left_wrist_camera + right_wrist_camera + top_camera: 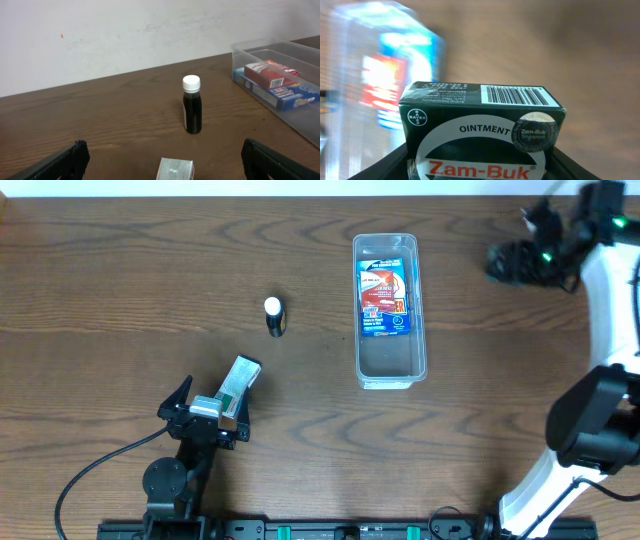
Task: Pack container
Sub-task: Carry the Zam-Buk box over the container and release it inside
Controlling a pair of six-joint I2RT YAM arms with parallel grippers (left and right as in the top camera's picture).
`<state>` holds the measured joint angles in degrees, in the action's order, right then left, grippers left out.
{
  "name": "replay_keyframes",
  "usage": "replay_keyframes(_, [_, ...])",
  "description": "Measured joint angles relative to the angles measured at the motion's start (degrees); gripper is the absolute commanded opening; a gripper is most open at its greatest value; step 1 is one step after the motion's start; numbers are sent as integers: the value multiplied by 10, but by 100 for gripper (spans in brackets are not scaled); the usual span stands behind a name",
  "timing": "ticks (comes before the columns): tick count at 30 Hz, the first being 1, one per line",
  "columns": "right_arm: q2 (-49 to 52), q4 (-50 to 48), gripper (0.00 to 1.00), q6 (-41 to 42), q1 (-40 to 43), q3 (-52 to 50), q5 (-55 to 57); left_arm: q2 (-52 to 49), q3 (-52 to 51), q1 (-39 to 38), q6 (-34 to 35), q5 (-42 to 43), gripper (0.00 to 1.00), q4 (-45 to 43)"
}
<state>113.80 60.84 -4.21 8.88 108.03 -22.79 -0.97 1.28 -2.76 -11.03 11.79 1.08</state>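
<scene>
- A clear, long rectangular plastic container (390, 365) with rounded corners stands on the dark wood-grain bench (120, 280), right of the middle, its long sides running near to far.
- A red printed box lies on top of a flat blue one inside the container, in its far half; the near half shows only the clear floor.
- A small dark bottle (275, 319) with a white cap stands upright on the bench, left of the container and well apart from it.
- A small silver and green box (238, 385) lies on the bench, near and left of the bottle, just beside the left arm's tip.
- The left claw (164, 149) hangs low over the near left part of the bench, its two black fingers (55, 162) spread wide apart and gripping nothing; the silver end of the small box shows between them at the bottom edge of the left wrist view.
- The right claw (480, 172) is at the far right, right of the container's far end, clamped on a dark green cardboard ointment box (480, 125) printed "Zam-Buk", with a barcode on its top face.
- In the right wrist view the container appears blurred at the left, beyond the ointment box.
</scene>
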Motion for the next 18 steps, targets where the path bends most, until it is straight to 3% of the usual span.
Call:
replay_keyframes(10, [1,-101,66,82,-162,19,-6,0,0,0,0,0,98,0])
replay_keyframes(18, [2,-122,66,152,-250,19,89,0,0,0,0,0,98,0])
